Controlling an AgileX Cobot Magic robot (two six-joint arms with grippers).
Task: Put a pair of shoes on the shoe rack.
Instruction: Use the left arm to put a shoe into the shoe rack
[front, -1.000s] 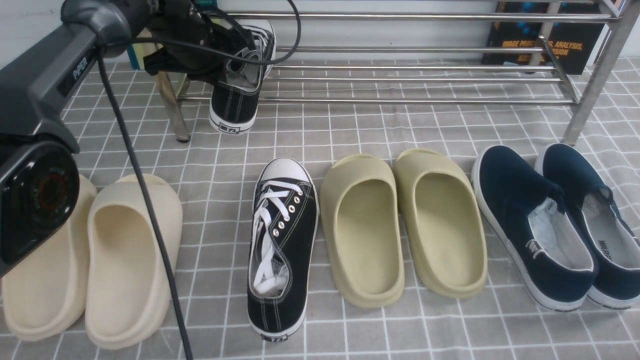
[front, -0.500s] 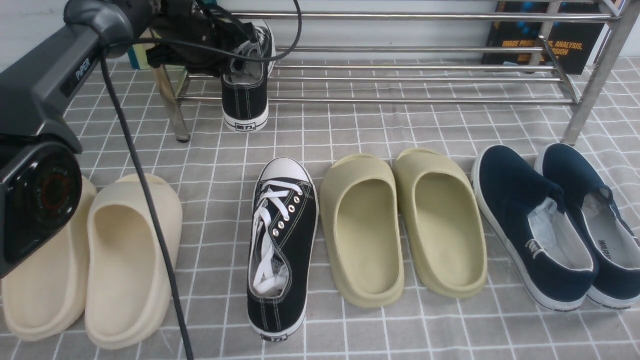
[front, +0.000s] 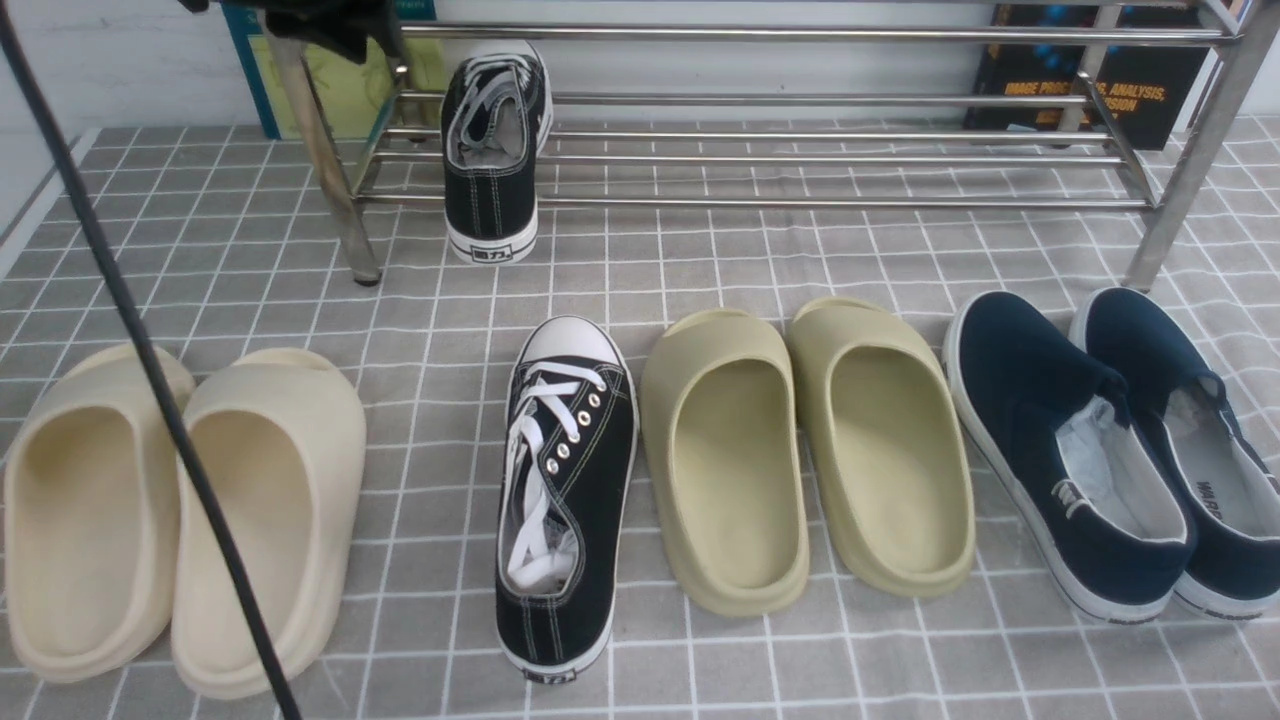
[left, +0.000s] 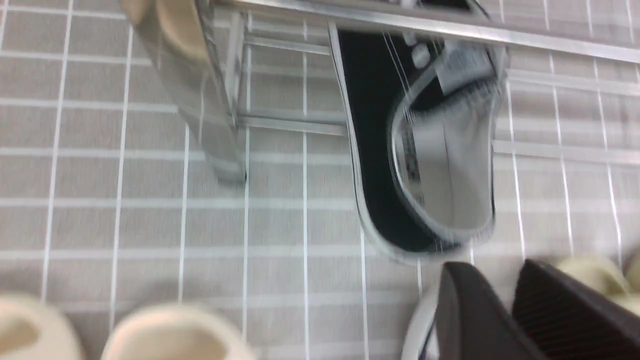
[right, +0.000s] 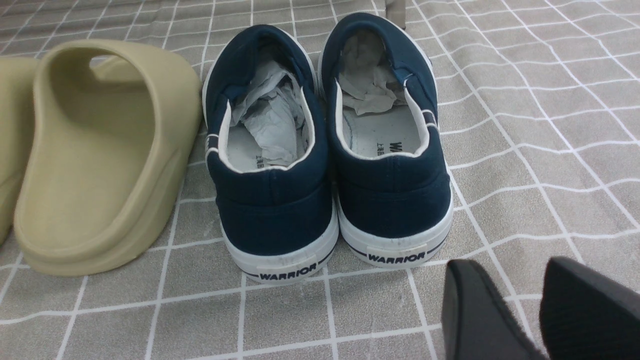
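Nearest, the right gripper (right: 507, 270) hovers low behind the heels of the navy slip-ons (front: 1100, 450), fingers spread, nothing between them. On the grey checked cloth (front: 700, 260) a near row runs left to right: beige slippers (front: 180, 510) with a black cable (front: 150, 380) crossing in front of them, the floor sneaker (front: 565, 490), olive slippers (front: 810, 450), then the navy pair. The floor sneaker lies flat, long axis near-far, toe far and slightly right; an olive slipper is just beside its right flank. Farther, the left gripper (left: 492, 270) is above the cloth, fingers apart, gripping nothing. Farthest, the shoe rack (front: 800, 200): the rack sneaker (front: 495, 140) sits on its lower bars near the left leg, toe far, heel overhanging the front bar. Books (front: 1090, 70) stand behind.
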